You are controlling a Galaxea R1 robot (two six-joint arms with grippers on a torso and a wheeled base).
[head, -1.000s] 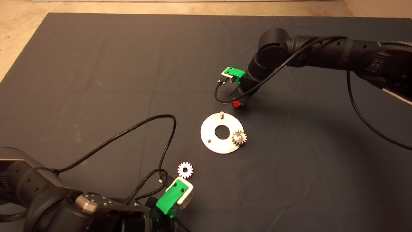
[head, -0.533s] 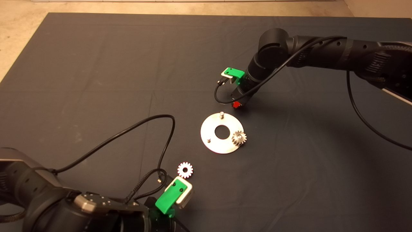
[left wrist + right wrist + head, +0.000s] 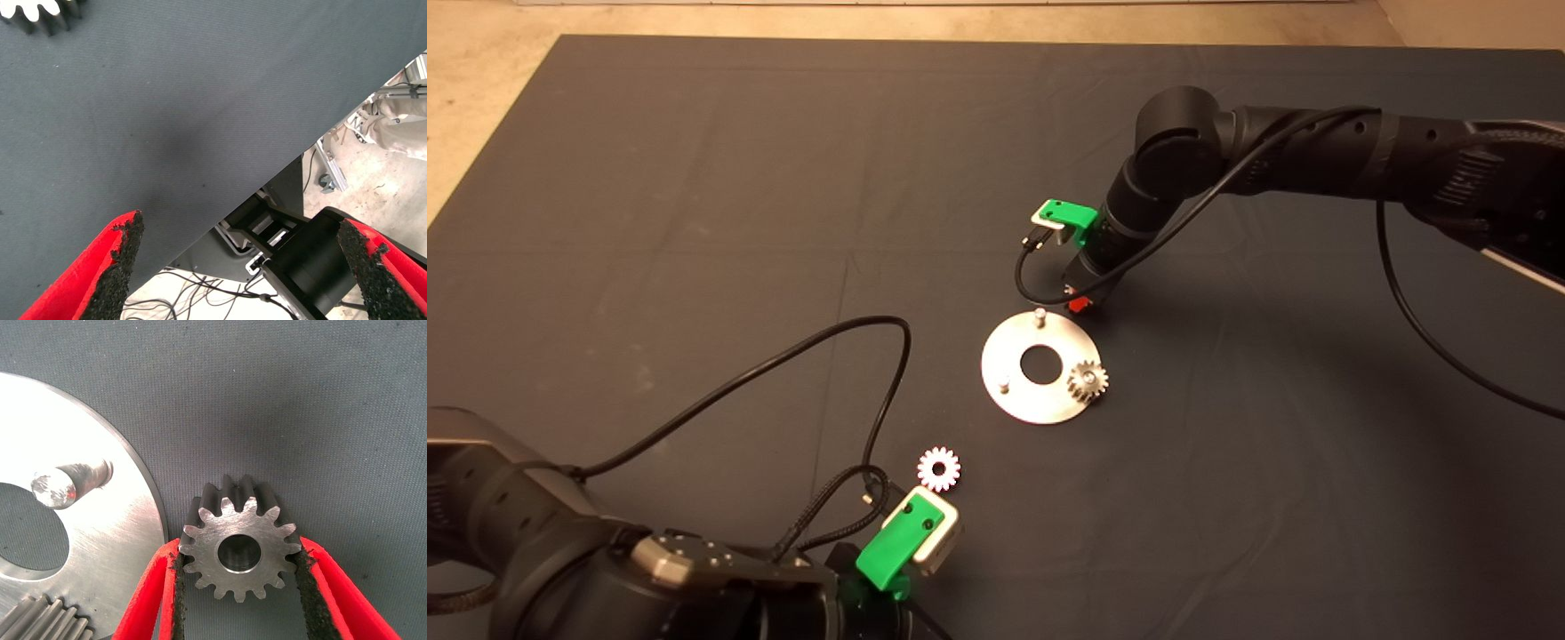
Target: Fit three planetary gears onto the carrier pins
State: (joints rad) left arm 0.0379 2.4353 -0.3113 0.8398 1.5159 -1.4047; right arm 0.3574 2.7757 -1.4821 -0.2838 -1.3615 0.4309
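Planetary gears sit in three places. One (image 3: 1088,380) is seated on the right pin of the carrier disc (image 3: 1014,391), its teeth overhanging the disc's right rim. A second gear (image 3: 239,548) is clamped between the red fingers of the right gripper (image 3: 239,587), flat face toward the wrist camera, just beside the disc's far-right edge and close to the far pin (image 3: 1040,315) — which is bare, like the near-left pin (image 3: 1003,385). The third gear (image 3: 939,468) lies flat on the dark mat (image 3: 694,222), near-left of the disc. The left gripper (image 3: 247,267) waits at the mat's near edge just beside that gear, fingers (image 3: 123,260) spread wide and holding nothing.
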